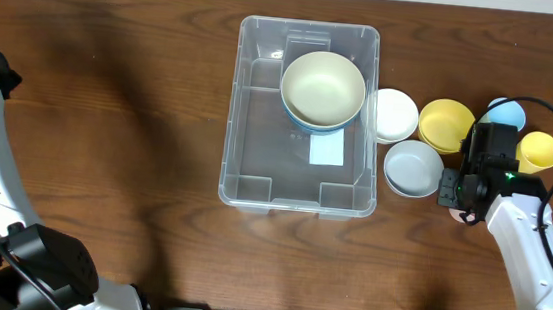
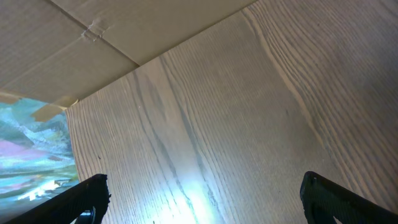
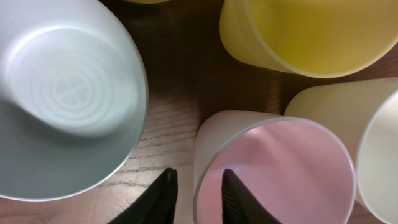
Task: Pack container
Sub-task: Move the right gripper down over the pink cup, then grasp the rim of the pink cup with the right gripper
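Inside clear container (image 1: 243, 132), cream bowl (image 1: 323, 87), left pincer (image 2: 202, 186) released, right pincer (image 3: 197, 175) parted astride pink cup (image 3: 280, 168) rim

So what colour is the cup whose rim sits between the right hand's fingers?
It's a pale pink plastic cup; the right wrist view shows it best.

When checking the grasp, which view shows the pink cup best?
Right wrist: the pink cup fills the lower frame, its rim between the jaws. Overhead hides nearly all of it; left wrist shows none.

Overhead straight down on table (image 1: 110, 110); wrist views close-up; grey bowl (image 3: 62, 93) in overhead and right.
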